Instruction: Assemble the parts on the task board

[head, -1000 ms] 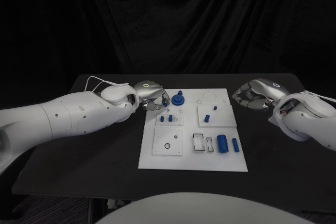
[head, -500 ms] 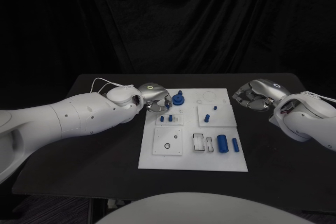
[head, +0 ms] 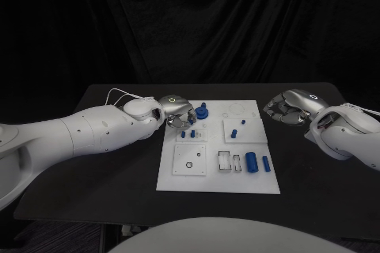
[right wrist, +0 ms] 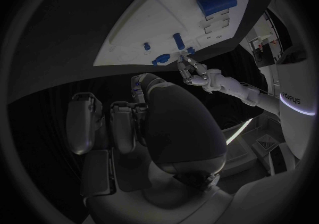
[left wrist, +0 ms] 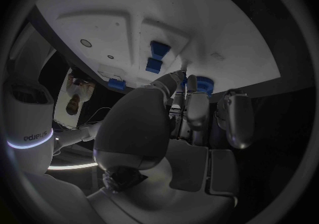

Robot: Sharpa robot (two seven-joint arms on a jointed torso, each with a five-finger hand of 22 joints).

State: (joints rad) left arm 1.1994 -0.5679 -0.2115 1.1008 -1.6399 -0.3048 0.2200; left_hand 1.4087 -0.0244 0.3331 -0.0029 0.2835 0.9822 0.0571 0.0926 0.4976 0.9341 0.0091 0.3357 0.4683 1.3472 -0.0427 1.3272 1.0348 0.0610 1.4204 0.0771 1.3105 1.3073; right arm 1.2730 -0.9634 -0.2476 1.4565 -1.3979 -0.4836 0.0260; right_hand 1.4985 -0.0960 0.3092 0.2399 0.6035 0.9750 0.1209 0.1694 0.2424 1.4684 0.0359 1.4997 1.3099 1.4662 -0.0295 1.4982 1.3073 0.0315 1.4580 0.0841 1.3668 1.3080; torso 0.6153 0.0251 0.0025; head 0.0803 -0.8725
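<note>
Our left hand (head: 177,111), fingers curled beside the blue knobbed part (head: 202,111) on the task board (head: 218,179), grip unclear; we judge the part light, rigid, slick, best pinched by its stem.

Left hand (head: 177,111) edged closer to the blue part (head: 202,111).

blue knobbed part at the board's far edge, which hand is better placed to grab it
Left. The left hand hovers beside the blue knobbed part, fingers towards it. The right hand hangs off the task board.

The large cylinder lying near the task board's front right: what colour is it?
Blue; the large cylinder shows best in the head view, lying on the white task board.
</note>
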